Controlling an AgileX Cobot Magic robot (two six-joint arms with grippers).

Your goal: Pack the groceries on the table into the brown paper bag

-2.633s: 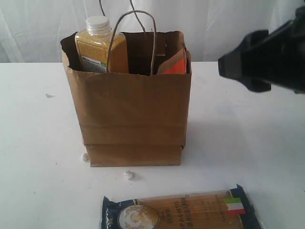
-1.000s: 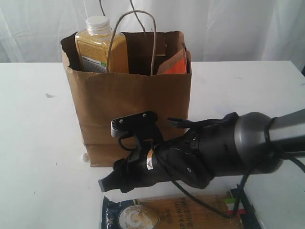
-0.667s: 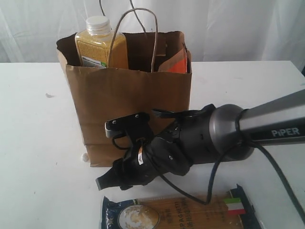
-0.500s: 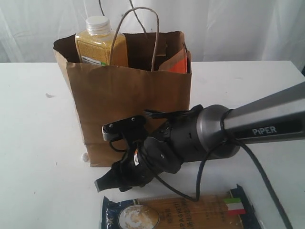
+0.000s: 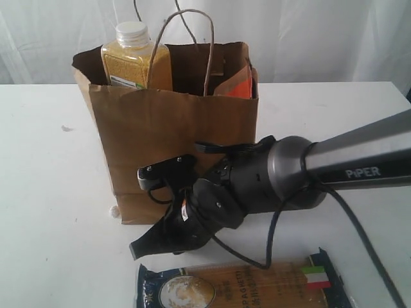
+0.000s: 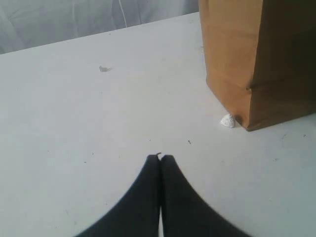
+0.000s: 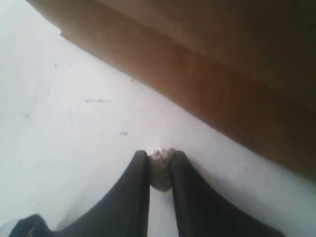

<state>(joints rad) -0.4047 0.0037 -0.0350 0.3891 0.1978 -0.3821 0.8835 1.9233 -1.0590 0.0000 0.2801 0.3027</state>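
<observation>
Now R claw (image 7: 160,156) has closed on white pebble (image 7: 160,174) by bag (image 7: 222,74); L claw (image 6: 160,159) pressed together.

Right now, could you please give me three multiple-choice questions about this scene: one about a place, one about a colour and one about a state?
1. Where does the spaghetti pack lie?
A) inside the brown paper bag
B) on the table, in front of the bag
C) on the floor

2. What colour is the cap of the bottle of yellow grains?
A) white
B) red
C) green

3. What is between the fingers of the right gripper?
A) nothing
B) a small white bit
C) a jar lid

Answers:
1 B: the pack lies flat on the table before the bag.
2 A: the white cap stands above the bag's rim.
3 B: the right wrist view shows the fingers closed on it.
</observation>
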